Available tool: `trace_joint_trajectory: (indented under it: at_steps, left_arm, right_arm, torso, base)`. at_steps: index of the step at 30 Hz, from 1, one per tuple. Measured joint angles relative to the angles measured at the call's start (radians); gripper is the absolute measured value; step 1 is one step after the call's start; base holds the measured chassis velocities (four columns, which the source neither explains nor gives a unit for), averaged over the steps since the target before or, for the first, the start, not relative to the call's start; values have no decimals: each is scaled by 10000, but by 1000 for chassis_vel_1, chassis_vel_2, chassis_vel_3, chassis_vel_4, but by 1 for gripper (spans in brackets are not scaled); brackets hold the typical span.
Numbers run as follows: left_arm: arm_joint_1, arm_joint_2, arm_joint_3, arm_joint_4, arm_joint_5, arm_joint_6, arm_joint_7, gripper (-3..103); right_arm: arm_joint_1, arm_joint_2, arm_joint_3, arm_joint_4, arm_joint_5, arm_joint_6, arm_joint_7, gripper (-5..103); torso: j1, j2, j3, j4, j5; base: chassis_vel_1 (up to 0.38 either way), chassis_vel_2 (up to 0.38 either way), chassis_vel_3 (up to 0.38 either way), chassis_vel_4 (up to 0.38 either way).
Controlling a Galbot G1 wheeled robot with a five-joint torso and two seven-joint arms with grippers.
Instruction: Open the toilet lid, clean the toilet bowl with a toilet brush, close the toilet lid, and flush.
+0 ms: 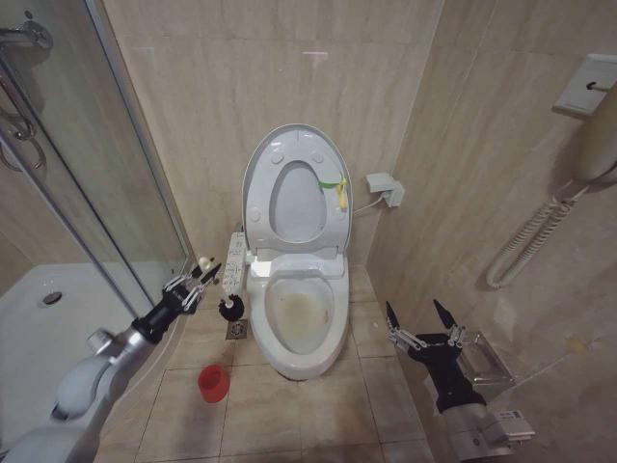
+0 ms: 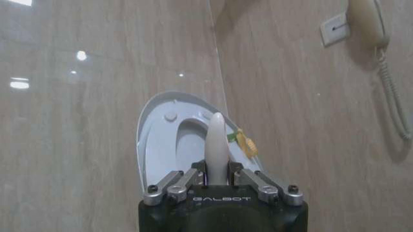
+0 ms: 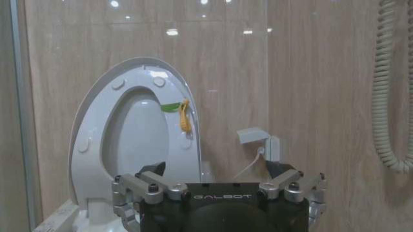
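The toilet lid (image 1: 262,164) stands upright against the back wall, with the ring seat raised against it and a yellow-green tag (image 1: 335,189) on its right edge. Below it the toilet bowl (image 1: 301,313) lies open, stained yellowish-brown at the bottom. My left gripper (image 1: 201,277) is left of the bowl, shut on the white handle of the toilet brush (image 1: 229,311), whose black head hangs beside the bowl's left rim. In the left wrist view that gripper (image 2: 217,169) clamps the handle (image 2: 216,140) in front of the lid (image 2: 158,125). My right gripper (image 1: 420,318) hovers open to the right of the bowl, and its wrist view faces the raised lid (image 3: 96,111).
A red holder cup (image 1: 214,383) stands on the floor tiles left of the bowl's front. The shower tray (image 1: 39,318) and its glass door close off the left. A wall phone with a coiled cord (image 1: 525,236) and a metal box (image 1: 485,362) line the right wall.
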State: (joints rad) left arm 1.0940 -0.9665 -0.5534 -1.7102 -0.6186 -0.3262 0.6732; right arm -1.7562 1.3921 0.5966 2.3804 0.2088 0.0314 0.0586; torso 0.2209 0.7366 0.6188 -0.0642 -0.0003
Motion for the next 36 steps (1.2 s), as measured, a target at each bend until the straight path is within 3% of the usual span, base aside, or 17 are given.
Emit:
trace_joint_trajectory:
  at_steps: [7,16,23,28,36]
  left_arm:
    - [-1523,97,1307,834,-306,-43,208,21]
    - [-2870,-561,2717,1892,-633,-123,259,21]
    - [-4184,-1499,3777,3626,-815,-365,221,21]
    - [-5498,-2588,4862,5903,-822,-692,129,21]
    - [-6208,-3373,5262,8172,-491,-978,207,21]
  right_arm:
    - [0,1,-1,0,0,0,-1,100]
    - [1,0,0,0,0,0,0,100]
    - [0,0,0,0,0,0,0,100]
    - [1,-1,-1,0,1,0,-1,100]
    - [0,1,0,0,0,0,0,100]
  torso:
    - [-2,0,-1,2,6]
    - [-2,1,-1,6,6]
    - [-2,1,0,2,5]
    - [-1,1,0,0,3]
    - [-1,1,-1,6,6]
  base:
    - [0,0,0,0]
    - [0,0,0,0]
    - [0,0,0,0]
    - [0,0,0,0]
    - [0,0,0,0]
